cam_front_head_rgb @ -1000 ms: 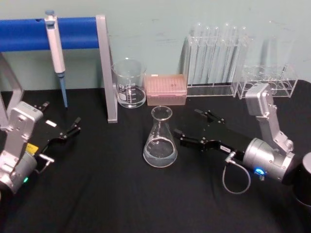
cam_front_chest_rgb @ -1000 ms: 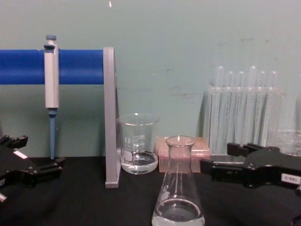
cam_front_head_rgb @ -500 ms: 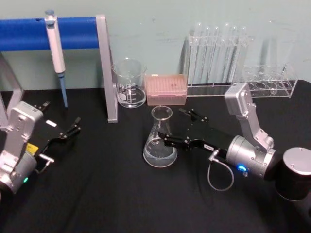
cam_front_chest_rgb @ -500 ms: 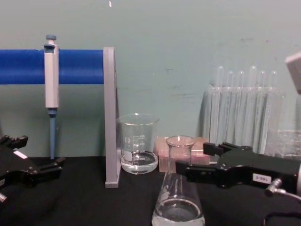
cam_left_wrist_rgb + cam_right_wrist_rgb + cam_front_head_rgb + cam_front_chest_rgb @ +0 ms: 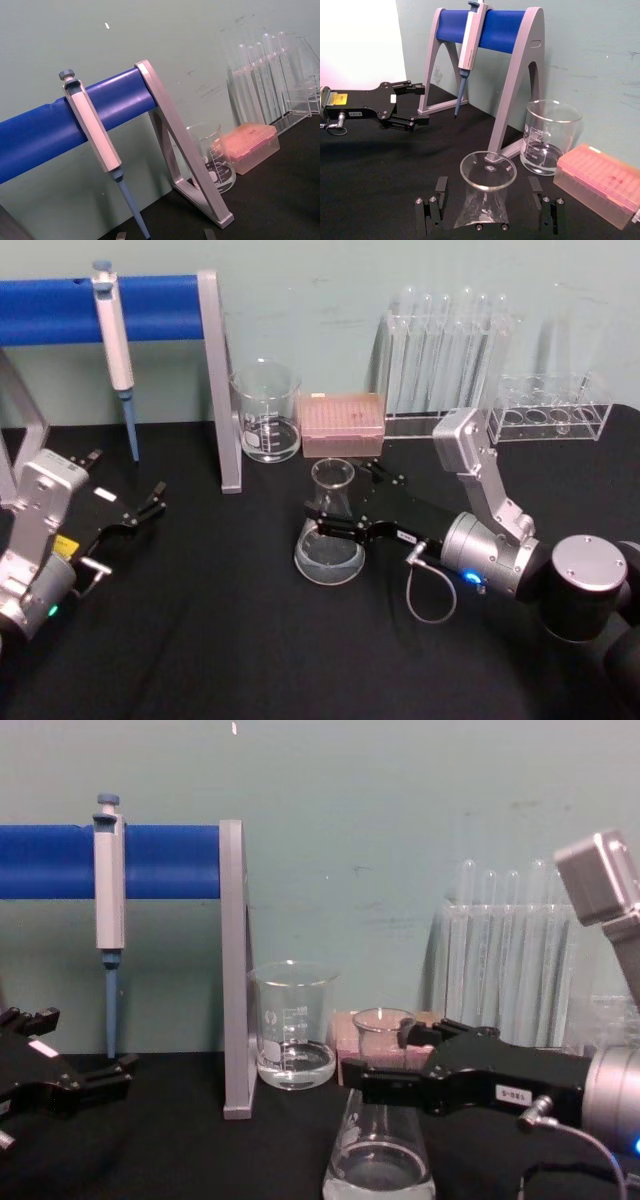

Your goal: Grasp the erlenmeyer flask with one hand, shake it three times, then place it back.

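The clear glass conical erlenmeyer flask [image 5: 328, 555] stood upright near the middle of the black desk [image 5: 220, 640], with its long axis vertical and its mouth pointing up. The black two-fingered right gripper [image 5: 340, 498] straddled its neck, fingers [image 5: 432, 206] spread to either side and apparently not yet pinching. Grasping, shaking and replacing all remained to be done. The left gripper [image 5: 128, 512] sat idle near the desk's left edge, fingers spread.

1 erlenmeyer flask [image 5: 330, 535], 1 beaker [image 5: 266, 412], 1 pipette [image 5: 113, 335], 1 blue stand [image 5: 50, 308], 1 pink tip box [image 5: 342, 424]. 2 clear racks, tall rack [image 5: 425, 423] and low rack [image 5: 553, 412]; test tubes [image 5: 445, 340], no. unclear. 2 grippers: left gripper [image 5: 128, 488], right gripper [image 5: 338, 498].
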Controlling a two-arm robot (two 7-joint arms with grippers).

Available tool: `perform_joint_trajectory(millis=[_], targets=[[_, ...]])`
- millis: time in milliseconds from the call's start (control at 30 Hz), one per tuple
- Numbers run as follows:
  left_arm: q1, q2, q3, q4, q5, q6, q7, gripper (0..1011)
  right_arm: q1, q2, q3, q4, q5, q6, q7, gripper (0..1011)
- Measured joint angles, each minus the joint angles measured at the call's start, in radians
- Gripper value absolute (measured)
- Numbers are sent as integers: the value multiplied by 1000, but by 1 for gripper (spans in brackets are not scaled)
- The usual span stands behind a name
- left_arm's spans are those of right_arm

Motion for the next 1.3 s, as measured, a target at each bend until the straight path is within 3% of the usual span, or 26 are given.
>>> perform_joint_trajectory(millis=[567,900,1133,1300], targets=[[0,0,0,0,0,0,0,1001,19,-37,-7,32,-36,-18,-16,1003],[0,0,0,0,0,0,0,1001,19,-36,-7,32,-36,-18,-16,1003],[0,0,0,0,0,0,0,1001,19,-36,-7,32,-33,-17,-14,859],[0,0,0,0,0,0,0,1001,19,-35,-6,32,-32,-17,-13,686]])
